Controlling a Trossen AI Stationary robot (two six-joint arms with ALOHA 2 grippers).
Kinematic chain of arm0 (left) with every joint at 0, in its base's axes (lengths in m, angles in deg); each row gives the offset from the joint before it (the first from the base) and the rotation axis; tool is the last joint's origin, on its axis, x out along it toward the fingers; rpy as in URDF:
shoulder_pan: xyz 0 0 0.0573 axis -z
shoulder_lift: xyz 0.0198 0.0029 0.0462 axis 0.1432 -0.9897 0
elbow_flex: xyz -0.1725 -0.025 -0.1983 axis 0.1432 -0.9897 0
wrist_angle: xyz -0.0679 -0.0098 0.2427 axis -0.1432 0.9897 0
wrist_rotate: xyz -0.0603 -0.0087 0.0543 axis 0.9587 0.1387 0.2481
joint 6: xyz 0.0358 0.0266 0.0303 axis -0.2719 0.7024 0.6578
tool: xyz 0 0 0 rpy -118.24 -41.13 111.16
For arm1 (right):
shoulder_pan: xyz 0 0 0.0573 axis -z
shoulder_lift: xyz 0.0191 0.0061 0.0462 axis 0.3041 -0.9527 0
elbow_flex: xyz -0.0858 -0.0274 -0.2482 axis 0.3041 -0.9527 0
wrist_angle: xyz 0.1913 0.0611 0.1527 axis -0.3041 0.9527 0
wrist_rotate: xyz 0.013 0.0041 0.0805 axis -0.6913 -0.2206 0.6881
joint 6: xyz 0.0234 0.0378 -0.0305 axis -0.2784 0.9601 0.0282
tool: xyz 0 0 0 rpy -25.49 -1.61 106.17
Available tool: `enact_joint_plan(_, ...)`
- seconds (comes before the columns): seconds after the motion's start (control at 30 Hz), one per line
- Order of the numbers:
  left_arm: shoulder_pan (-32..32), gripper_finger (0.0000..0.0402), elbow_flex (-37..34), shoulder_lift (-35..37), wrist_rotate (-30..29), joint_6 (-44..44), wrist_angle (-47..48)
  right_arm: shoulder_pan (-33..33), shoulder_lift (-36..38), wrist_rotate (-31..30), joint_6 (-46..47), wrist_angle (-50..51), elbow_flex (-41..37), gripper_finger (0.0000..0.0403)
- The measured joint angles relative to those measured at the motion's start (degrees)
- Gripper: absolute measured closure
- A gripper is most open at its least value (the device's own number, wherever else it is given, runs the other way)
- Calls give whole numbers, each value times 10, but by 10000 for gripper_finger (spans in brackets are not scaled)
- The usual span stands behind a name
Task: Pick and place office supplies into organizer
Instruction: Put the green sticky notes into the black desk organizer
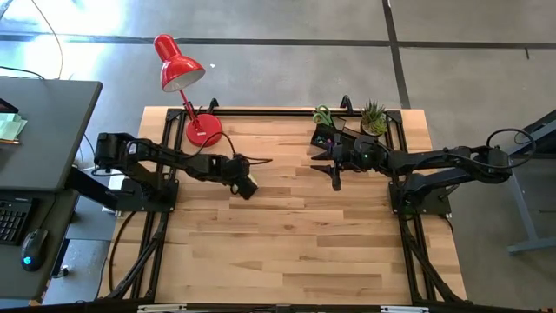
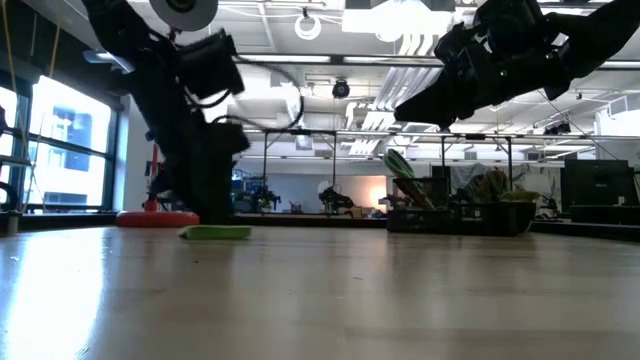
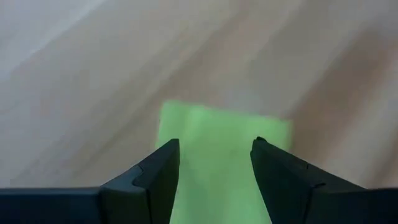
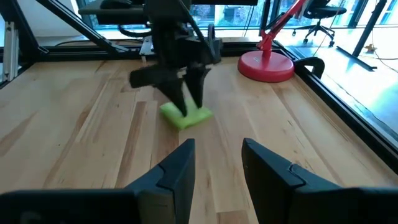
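With scissors (image 1: pixel 322 114) already standing in the organizer (image 1: pixel 334 132), my left jaws (image 1: pixel 246 184) hang apart around the sticky-note block (image 4: pixel 186 115) lying on the table (image 1: pixel 287 243), unlifted, while my right jaws (image 1: pixel 334 176) wait apart and empty.

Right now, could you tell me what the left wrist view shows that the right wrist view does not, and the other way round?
Only the left wrist view shows the left gripper from close above, its open fingers on either side of the sticky-note block lying on the table. Only the right wrist view shows the red lamp base, the end of the left arm reaching down, and the right gripper, open and empty, waiting farther back. Both show the green block and the wooden tabletop.
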Motion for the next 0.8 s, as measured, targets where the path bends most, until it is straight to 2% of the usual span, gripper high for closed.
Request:
enact_joint_plan(0.2, 46, 218, 1, 0, 43, 64, -188, 0, 0, 3, 16, 3, 0, 279)
enact_joint_plan(0.27, 63, 218, 8, 0, 57, 96, -212, 0, 0, 24, 7, 18, 0, 279)
enact_joint_plan(0.33, 78, 218, 26, 6, 66, 136, -179, -5, 0, 41, -16, 39, 0, 279)
enact_joint_plan(0.4, 88, 218, 54, 16, 57, 168, -94, -19, 0, 32, -41, 64, 0, 279)
enact_joint_plan(0.47, 97, 218, 86, 16, -4, 173, 21, -35, 0, 8, -57, 74, 0, 279)
enact_joint_plan(0.57, 98, 218, 116, 16, -132, 105, 176, -53, -8, -19, -67, 60, 0, 279)
enact_joint_plan(0.6, 96, 218, 118, 16, -163, 76, 197, -57, -14, -26, -67, 42, 0, 279)
enact_joint_plan(0.67, 95, 218, 112, 16, -186, 36, 228, -61, -21, -35, -65, 27, 0, 279)
enact_joint_plan(0.8, 97, 218, 91, 4, -162, 17, 202, -61, -38, -31, -54, -5, 0, 279)
